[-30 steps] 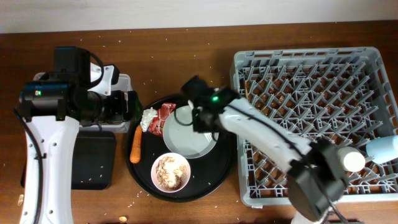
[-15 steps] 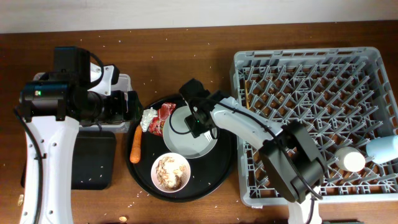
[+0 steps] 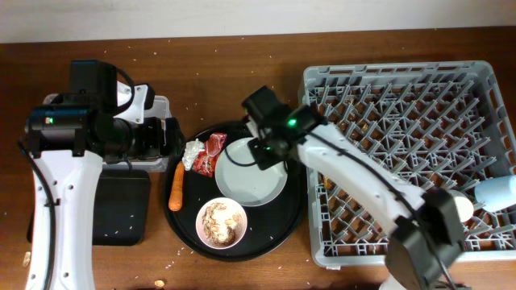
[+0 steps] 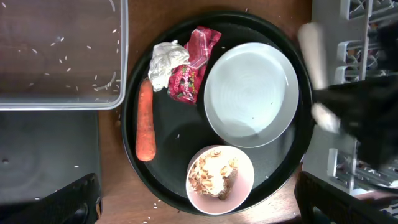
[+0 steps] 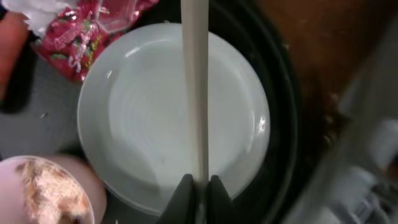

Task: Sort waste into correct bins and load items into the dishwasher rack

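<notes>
Overhead, right pincer (image 3: 270, 149): above the far rim of the pale grey plate (image 3: 250, 176), which lies on the round black tray (image 3: 295, 219); jaw state not legible from here.
Overhead, left pincer (image 3: 167, 137): over the clear tub (image 3: 159, 105), apart from the round black tray.
Overhead, waste: red wrapper (image 3: 212, 151) and white tissue (image 3: 193, 153) touching each other at the plate's left edge; carrot (image 3: 175, 187) just beside them; brownish scraps heaped in the white bowl (image 3: 222, 223).
Overhead, dishwasher rack (image 3: 403, 113): on the tabletop, just right of the round black tray.
Left wrist, left pincer: fingers (image 4: 56, 199) wide apart at the lower corners, nothing between them.
Left wrist, white streak (image 4: 313, 53): blurred, over the tray's right edge; probably the fork, not certain.
Right wrist, right pincer (image 5: 198, 186): clamped partway along a white plastic fork (image 5: 194, 81); handle running straight across the plate; tines out of sight.
Risk, slip: thin smooth handle held partway along; liable to pivot or drop on a quick swing toward the rack.
Risk, snag: long free end apt to strike the rack wall or pegs if carried low.
Risk, lodging: if let go flat, likely to fall between pegs instead of resting upright.
Risk, soiling: scraps not yet tipped out; bowl best kept from the rack until emptied.
</notes>
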You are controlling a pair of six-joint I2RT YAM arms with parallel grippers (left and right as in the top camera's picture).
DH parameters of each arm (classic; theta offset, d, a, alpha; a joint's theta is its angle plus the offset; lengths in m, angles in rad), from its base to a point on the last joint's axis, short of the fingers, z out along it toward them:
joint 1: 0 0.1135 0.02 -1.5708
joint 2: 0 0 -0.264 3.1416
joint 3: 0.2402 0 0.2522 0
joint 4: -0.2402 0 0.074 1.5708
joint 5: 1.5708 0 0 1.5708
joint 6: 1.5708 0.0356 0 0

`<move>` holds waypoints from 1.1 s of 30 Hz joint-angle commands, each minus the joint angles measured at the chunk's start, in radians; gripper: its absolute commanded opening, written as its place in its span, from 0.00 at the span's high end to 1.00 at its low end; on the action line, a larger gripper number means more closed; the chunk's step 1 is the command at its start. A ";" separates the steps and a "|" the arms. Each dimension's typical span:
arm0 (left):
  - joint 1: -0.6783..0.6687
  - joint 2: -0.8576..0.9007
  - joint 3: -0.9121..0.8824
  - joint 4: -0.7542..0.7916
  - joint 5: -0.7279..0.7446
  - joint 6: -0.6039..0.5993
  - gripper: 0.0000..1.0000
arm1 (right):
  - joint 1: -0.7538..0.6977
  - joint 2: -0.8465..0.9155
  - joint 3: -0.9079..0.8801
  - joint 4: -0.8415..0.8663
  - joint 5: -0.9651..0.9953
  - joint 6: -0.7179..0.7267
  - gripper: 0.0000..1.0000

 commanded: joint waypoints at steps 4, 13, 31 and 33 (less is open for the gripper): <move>0.002 -0.020 0.004 -0.004 0.017 -0.002 0.01 | -0.285 -0.080 -0.059 -0.131 0.009 0.046 0.96; -0.225 -0.020 -0.032 0.026 -0.129 -0.025 0.17 | -0.291 -0.471 0.026 -0.106 0.019 0.071 0.37; -0.024 -0.101 -0.077 0.011 -0.359 -0.215 0.01 | -0.063 0.309 -0.056 -0.027 -0.055 0.435 0.78; -0.024 -0.101 -0.077 0.011 -0.359 -0.215 0.01 | -0.063 0.306 -0.054 -0.035 -0.055 0.435 0.96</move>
